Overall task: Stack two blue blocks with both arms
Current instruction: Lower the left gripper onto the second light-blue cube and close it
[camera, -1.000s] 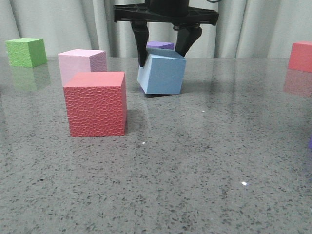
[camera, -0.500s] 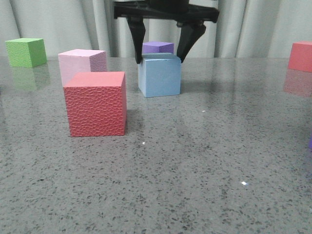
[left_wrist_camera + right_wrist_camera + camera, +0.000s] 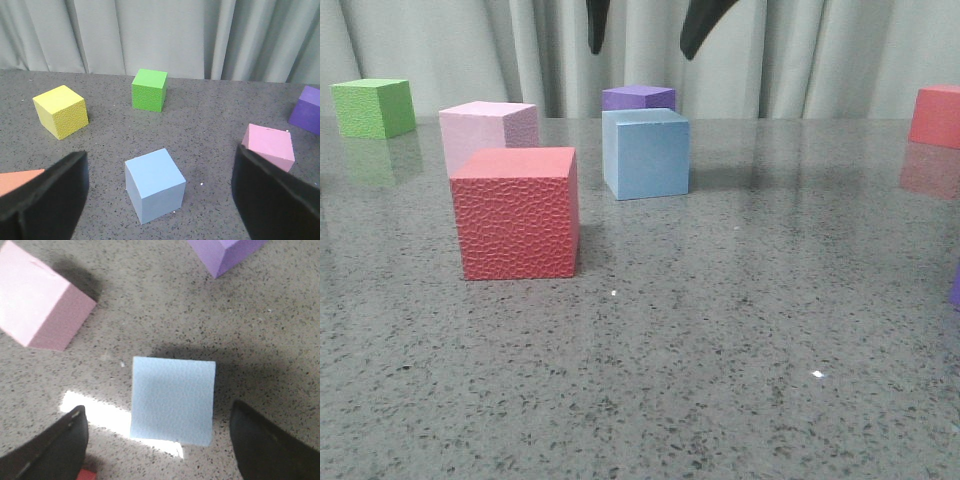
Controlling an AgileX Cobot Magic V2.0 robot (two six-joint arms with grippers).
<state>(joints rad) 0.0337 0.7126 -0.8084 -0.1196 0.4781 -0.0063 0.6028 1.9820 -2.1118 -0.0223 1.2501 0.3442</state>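
One pale blue block (image 3: 645, 153) stands flat on the table, between the red textured cube (image 3: 517, 212) and the purple cube (image 3: 638, 97). My right gripper (image 3: 645, 35) hangs open and empty above it, only its fingertips in the front view. In the right wrist view that block (image 3: 172, 399) lies below and between the spread fingers of the right gripper (image 3: 157, 422). The second blue block (image 3: 154, 184) shows only in the left wrist view, on the table below the open, empty left gripper (image 3: 160, 160). The left gripper is out of the front view.
A pink cube (image 3: 487, 132) stands behind the red one, a green cube (image 3: 373, 106) at the far left, a coral cube (image 3: 936, 115) at the far right. The left wrist view shows yellow (image 3: 61, 111), green (image 3: 149, 89), pink (image 3: 268, 146) and purple (image 3: 307, 102) cubes around the second block.
My right gripper held the blue block tilted, set it down flat, opened, and has risen well above it. The block now rests free on the table.
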